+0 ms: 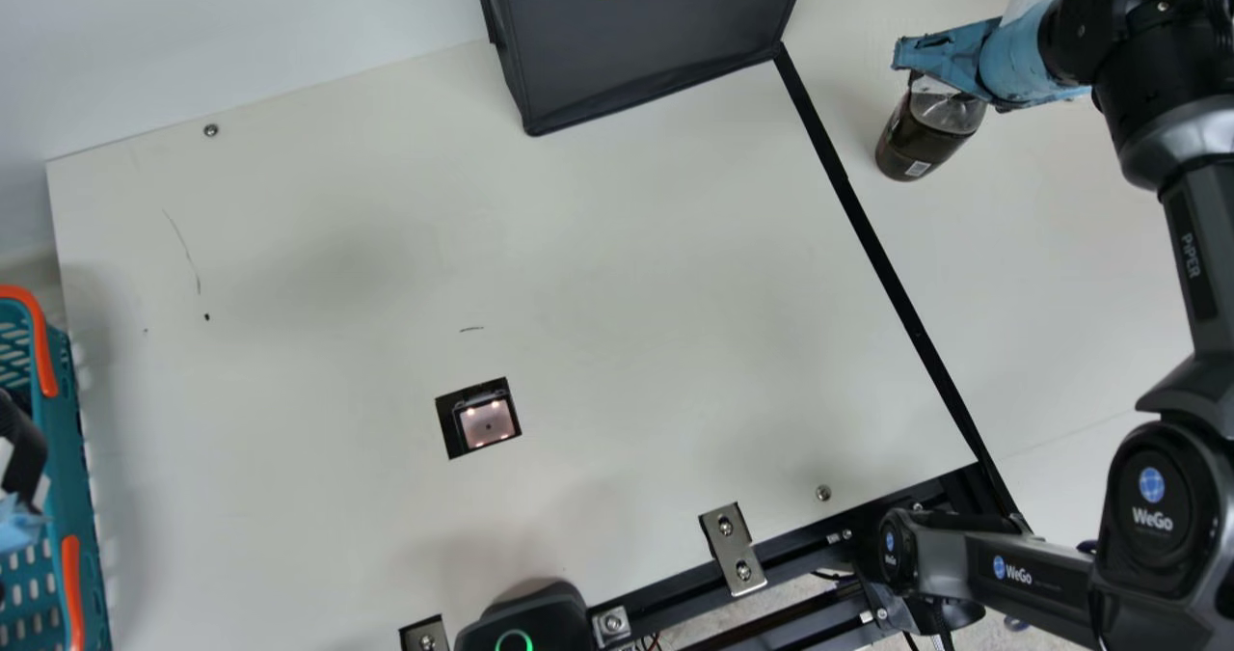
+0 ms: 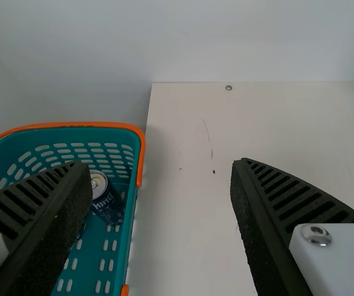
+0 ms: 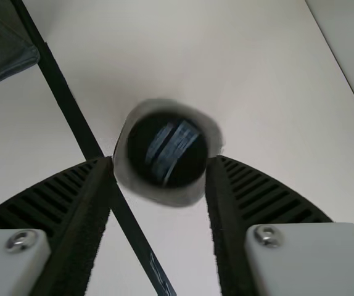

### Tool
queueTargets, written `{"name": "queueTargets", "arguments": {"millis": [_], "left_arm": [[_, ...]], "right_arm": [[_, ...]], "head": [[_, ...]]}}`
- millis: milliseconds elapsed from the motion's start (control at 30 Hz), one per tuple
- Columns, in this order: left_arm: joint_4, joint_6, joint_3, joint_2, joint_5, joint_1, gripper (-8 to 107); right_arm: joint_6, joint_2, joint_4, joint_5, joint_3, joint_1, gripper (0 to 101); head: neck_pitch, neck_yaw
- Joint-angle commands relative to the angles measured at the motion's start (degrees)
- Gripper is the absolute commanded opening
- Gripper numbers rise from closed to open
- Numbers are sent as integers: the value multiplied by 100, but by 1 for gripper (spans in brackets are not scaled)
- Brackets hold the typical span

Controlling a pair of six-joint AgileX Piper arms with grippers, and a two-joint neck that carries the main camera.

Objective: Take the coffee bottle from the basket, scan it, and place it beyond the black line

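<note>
One coffee bottle (image 1: 921, 140) is on the far side of the black line (image 1: 887, 275) from the scanner (image 1: 487, 422), with its top between the right gripper's fingers, which are opening to let it go. The left gripper (image 2: 161, 165) stands wide open and holds nothing, on the scanner's side of the black line, by the basket (image 1: 64, 410).

The step looks to be the set-down, with the scan presumably done. Whether the base touches the tabletop, I can't tell, so lower gently and let contact come softly rather than drop it. The body seems to lean in the main view, and a round base tips easily. Keep the whole base past the black line, with a little room to spare, and well away from the black bag (image 1: 646, 53) at the line's far end.

Keep parting the fingers evenly, then lift straight up so neither pad drags the cap. A sideways retreat could topple it.
</note>
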Motion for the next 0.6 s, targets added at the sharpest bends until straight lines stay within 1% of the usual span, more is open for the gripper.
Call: {"name": "queueTargets", "arguments": {"millis": [0, 200, 567], "left_arm": [[0, 0, 0, 0, 0, 0, 90], [0, 0, 0, 0, 0, 0, 90], [0, 0, 0, 0, 0, 0, 90]], "right_arm": [[-8, 1, 3, -57, -50, 5, 70], [-24, 17, 27, -12, -177, 9, 90], [-65, -59, 167, 165, -542, 151, 91]], "head": [[-96, -13], [-96, -13], [-96, -13]]}}
